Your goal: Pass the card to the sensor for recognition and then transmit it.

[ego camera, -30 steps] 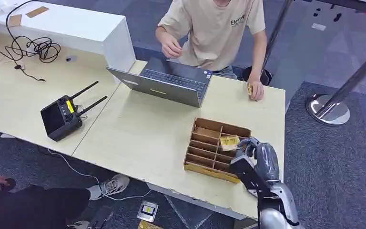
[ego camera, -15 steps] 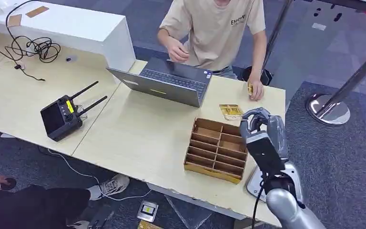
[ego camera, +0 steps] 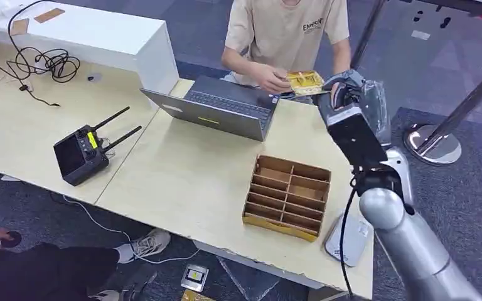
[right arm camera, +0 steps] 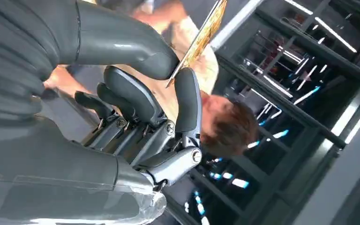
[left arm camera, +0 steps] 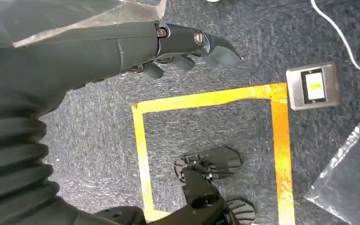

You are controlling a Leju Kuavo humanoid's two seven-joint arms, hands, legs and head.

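Head view: right hand (ego camera: pixel 345 94) raised at about 1 o'clock over the far edge of the worktop (ego camera: pixel 188 175), holding the yellow card (ego camera: pixel 305 81) out toward a seated person (ego camera: pixel 289 31). Right wrist view: card (right arm camera: pixel 201 37) pinched edge-on between the thick thumb and one dark finger; remaining fingers (right arm camera: pixel 122 101) curled below, not touching it. Card face hard to read there, only its thin edge and a yellow-patterned side. The person's hand (ego camera: pixel 268 78) is at the card's near-laptop end; touching or just beside, cannot tell. Person's head cut off by the frame top in head view. Sensor not identifiable with confidence; a pale flat device (ego camera: pixel 348 238) lies at 5 o'clock, in plain view beside the divider tray. Cardboard divider tray (ego camera: pixel 287 197) sits at 5 o'clock of the open laptop (ego camera: pixel 219 110). Black remote controller (ego camera: pixel 85 150) at 9 o'clock. Left hand (left arm camera: pixel 192 47) hangs over grey carpet with yellow tape (left arm camera: pixel 206 98), fingers loosely apart, holding nothing.
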